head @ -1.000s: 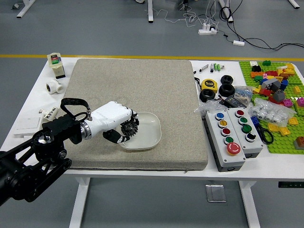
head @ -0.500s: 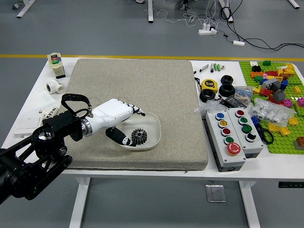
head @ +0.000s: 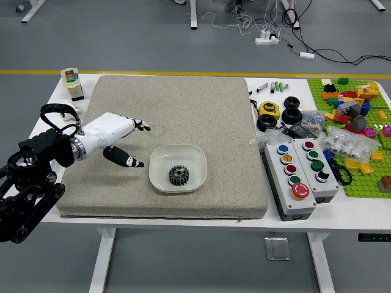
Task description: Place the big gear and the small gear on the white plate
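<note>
My left hand (head: 145,145) is over the beige mat, left of the plate, with thumb and fingers spread and nothing between them. The white plate (head: 159,177) lies on the mat. One dark gear (head: 179,175) lies flat in it, toward its front part. Only this single gear can be seen, so I cannot tell whether it is the big or the small one.
The beige mat (head: 232,134) covers the table's middle. On the right stand button boxes (head: 291,183), a yellow tape measure (head: 269,110), black wheels and green brick boards (head: 366,180). A pale bottle (head: 72,83) stands at the back left.
The left hand has let go of the gear, leaving it in the plate, and has moved away to the left with its fingers spread.
</note>
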